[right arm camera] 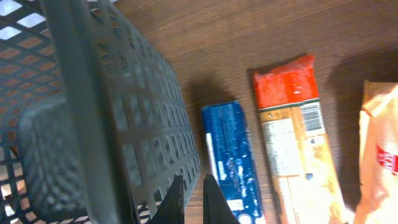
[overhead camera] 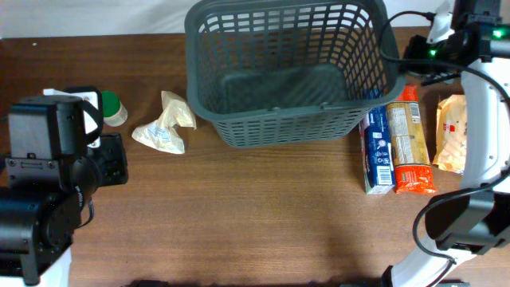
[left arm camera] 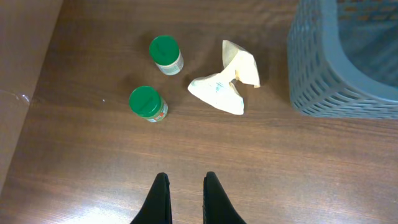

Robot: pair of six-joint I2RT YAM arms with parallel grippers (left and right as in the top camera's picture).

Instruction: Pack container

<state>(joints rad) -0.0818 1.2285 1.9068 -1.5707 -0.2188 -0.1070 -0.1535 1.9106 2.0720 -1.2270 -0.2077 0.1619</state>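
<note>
**6 items out, 0 in: begin with the blue packet**

Your basket (overhead camera: 287, 123) stands upright and empty at the far middle of the surface. To its right lie 3 packets side by side: a blue packet (right arm camera: 231, 155) just beside the basket wall, an orange packet (overhead camera: 410, 143) against it, and a cream bag (overhead camera: 452, 131) farther out. To its left sit 2 green-lidded jars (left arm camera: 165, 53) and a crumpled pale packet (left arm camera: 224, 87).

Your right fingers (right arm camera: 174, 196) hover between the basket wall and the blue packet, nearly pressed together and pinching nothing. Your left fingers (left arm camera: 160, 196) hang over bare surface short of the jars, likewise almost closed and empty.

Spread the right fingers before you descend. Straddle the blue packet across its narrow width, near its middle, so it should not droop. Mind the wall beside it. Clear the rim fully, then lay the packet flat along 1 side.
</note>
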